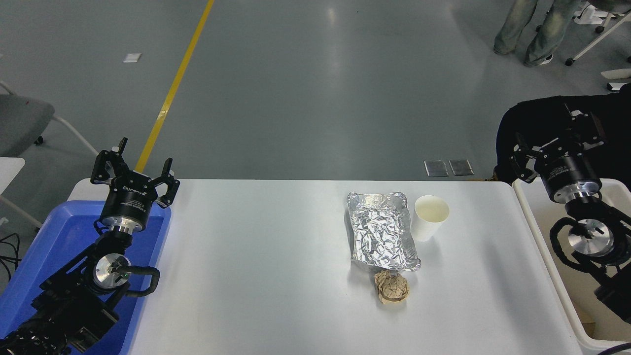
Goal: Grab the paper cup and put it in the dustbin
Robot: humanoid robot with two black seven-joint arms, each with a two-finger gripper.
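Observation:
The paper cup (430,217) is small and white with a cream inside. It stands upright on the white table (256,276), just right of the foil tray. The dustbin (538,235) is an off-white bin with a thick rim at the table's right edge, partly cut off by the picture. My right gripper (553,140) is open and empty above the dustbin's far end, well right of the cup and apart from it. My left gripper (140,166) is open and empty, parked at the lower left over the blue bin.
A crumpled silver foil tray (382,230) lies beside the cup, with a brown paper ball (391,288) at its near end. A blue plastic bin (54,236) sits at the table's left. A black covered object (532,118) stands behind the right gripper. A person's legs (535,29) are at the top right.

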